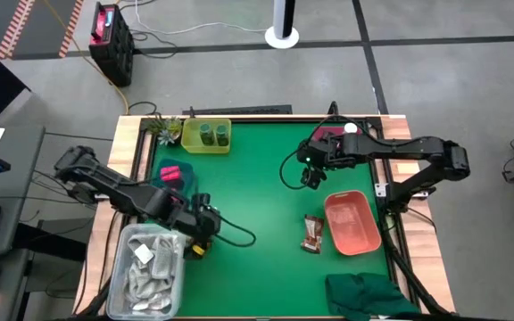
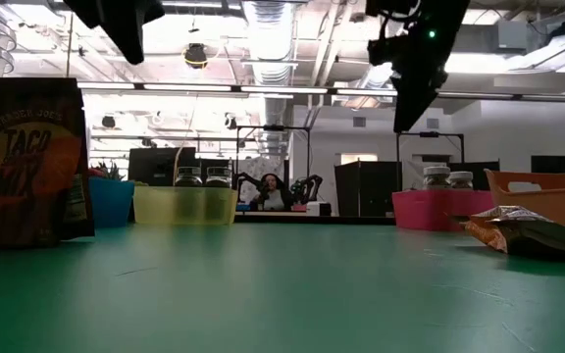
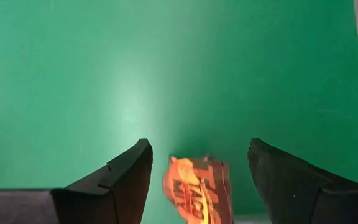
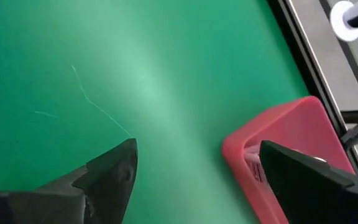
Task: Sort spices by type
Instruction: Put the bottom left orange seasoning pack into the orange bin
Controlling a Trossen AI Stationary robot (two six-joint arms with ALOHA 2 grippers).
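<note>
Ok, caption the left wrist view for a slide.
Left tool open above an upright brown-and-orange taco mix sachet on the green table mat.

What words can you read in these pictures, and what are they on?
"TRADER JOE'S" and "TACO MIX": on the brown sachet standing at the low view's left.
"TACO": partly seen on the same sachet between the left gripper's open fingers.
Lying brown sachet: print too blurred to read.
Jar labels: too small.

A dark sachet (image 2: 29,162) standing upright on the green table read "TACO MIX" in dark letters, smaller print above reading "TRADER JOE'S".
</note>
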